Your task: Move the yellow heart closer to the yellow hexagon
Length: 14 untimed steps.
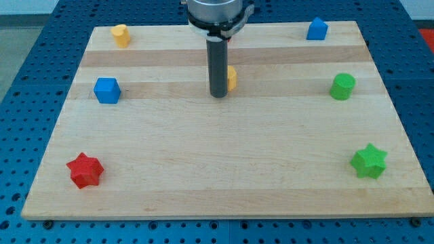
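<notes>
My tip rests on the board a little above its middle. A yellow block sits just to the right of and behind the rod, touching it or nearly so. The rod hides most of it, so I cannot make out its shape. A second yellow block stands far off at the view's top left corner of the board. It has a rounded, slightly notched outline, but I cannot tell for certain whether it is the heart or the hexagon.
A blue cube-like block is at the left. A blue block is at the top right. A green cylinder and a green star are at the right. A red star is at the bottom left. The wooden board has edges all round.
</notes>
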### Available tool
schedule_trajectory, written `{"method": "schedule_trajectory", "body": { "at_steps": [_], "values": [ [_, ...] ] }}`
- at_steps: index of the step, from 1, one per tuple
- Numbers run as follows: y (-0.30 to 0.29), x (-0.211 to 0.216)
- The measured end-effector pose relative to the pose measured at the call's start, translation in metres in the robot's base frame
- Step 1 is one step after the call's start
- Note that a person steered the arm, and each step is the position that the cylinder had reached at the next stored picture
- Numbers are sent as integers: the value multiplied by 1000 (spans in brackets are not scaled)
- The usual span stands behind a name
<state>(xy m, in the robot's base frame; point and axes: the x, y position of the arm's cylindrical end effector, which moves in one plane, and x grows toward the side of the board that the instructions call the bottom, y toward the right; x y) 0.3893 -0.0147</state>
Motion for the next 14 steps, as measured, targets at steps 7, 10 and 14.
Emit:
{"method": "schedule_trajectory", "body": {
  "at_steps": [7,10,14],
  "values": [
    [-290,-142],
    [-246,-167],
    [-182,-189]
  ]
}}
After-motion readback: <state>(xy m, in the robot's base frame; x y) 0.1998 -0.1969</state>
